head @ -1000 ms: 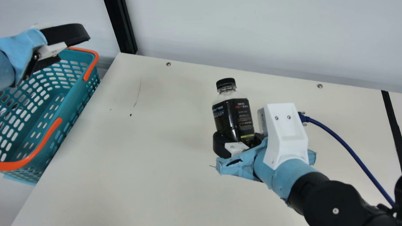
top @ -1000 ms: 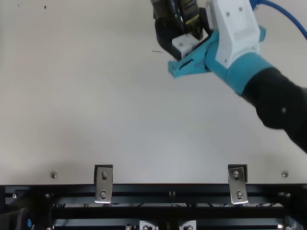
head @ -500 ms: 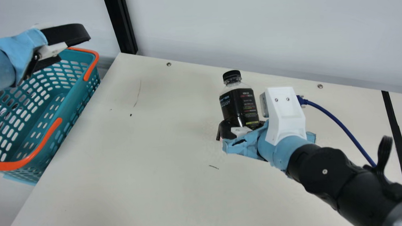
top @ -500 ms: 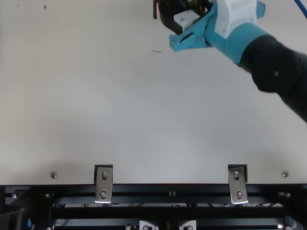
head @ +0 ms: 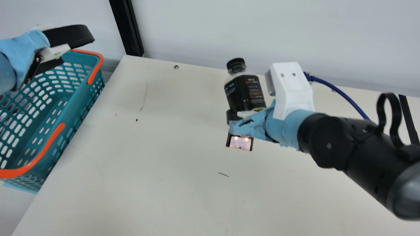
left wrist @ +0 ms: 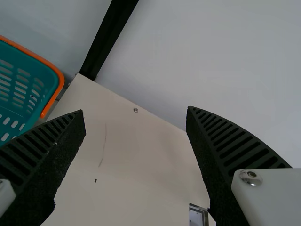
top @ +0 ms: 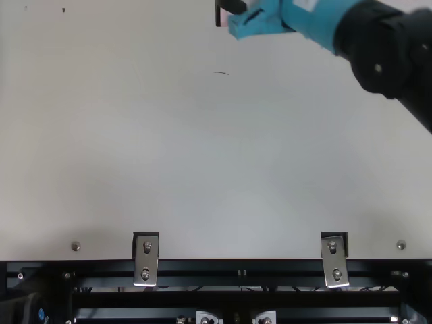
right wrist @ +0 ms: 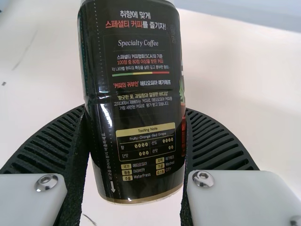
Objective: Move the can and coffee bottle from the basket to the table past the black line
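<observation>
With my left claw wide apart, I have the coffee bottle low in my right claw over the table; likely weighty, slick and firm-walled, it would balance better gripped mid-body.

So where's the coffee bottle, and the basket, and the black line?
Coffee bottle [head: 246, 91], main view: on its dark label.
Basket [head: 73, 99], main view: on its teal rim.
Black line [head: 410, 121], main view: on its upper part.
</observation>
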